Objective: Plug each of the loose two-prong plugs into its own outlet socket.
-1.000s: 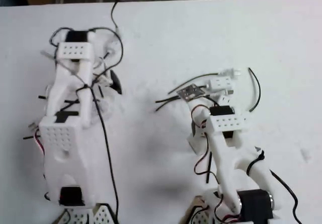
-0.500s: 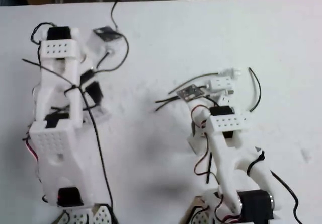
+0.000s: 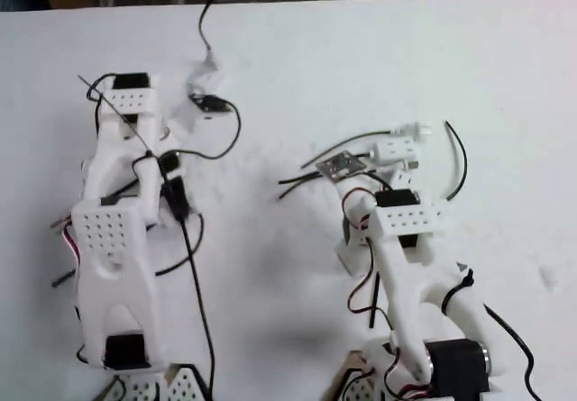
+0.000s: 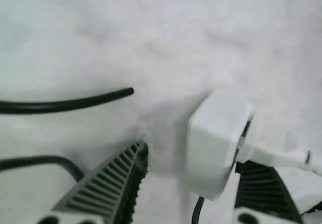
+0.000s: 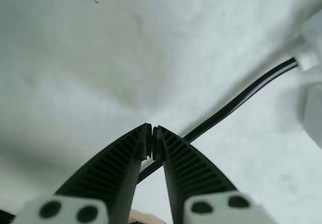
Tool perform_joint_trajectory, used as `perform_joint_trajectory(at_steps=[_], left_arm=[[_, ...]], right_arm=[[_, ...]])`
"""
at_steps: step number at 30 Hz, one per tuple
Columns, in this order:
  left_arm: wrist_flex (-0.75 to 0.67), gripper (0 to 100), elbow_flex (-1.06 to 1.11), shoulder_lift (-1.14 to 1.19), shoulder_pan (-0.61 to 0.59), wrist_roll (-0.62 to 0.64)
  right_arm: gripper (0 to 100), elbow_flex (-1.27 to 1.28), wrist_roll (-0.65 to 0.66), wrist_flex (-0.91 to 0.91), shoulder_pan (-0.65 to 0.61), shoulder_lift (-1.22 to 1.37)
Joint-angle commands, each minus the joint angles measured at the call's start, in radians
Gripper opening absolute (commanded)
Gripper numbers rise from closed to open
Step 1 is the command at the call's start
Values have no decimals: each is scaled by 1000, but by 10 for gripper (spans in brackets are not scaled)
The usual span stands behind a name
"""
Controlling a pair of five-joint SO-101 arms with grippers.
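We find the left claw released beside a white plug; the right claw sits clenched over a black cable.

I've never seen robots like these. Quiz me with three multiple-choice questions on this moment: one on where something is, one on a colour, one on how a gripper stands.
1. Where does the white block lie in the left wrist view?
A) between the fingers of the left gripper
B) on top of the right arm
C) under a red cloth

2. What colour is the cable that runs beneath the right gripper?
A) red
B) black
C) yellow

3. How does the right gripper stand?
A) wide open
B) clamped on a white block
C) shut, tips touching

Answers:
1 A: the block sits in the gap between the two ribbed fingers, nearer one of them.
2 B: the cable shows dark against the white table.
3 C: its two fingertips meet with nothing between them.
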Motion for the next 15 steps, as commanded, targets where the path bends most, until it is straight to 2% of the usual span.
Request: perform_joint_trajectory(at_steps=[1,7,9,15], left_arm=[[3,273,-37,8,15,-6],[2,98,-40,8,18,-5],[2,89,-40,8,27,6],[3,90,-184,-45,61,227]], right_arm=[[19,-3,-5,-5,2,-21],[19,-3,-3,-5,4,-21],[19,-3,-3,-5,4,-21],[19,-3,-6,-4,4,-21]])
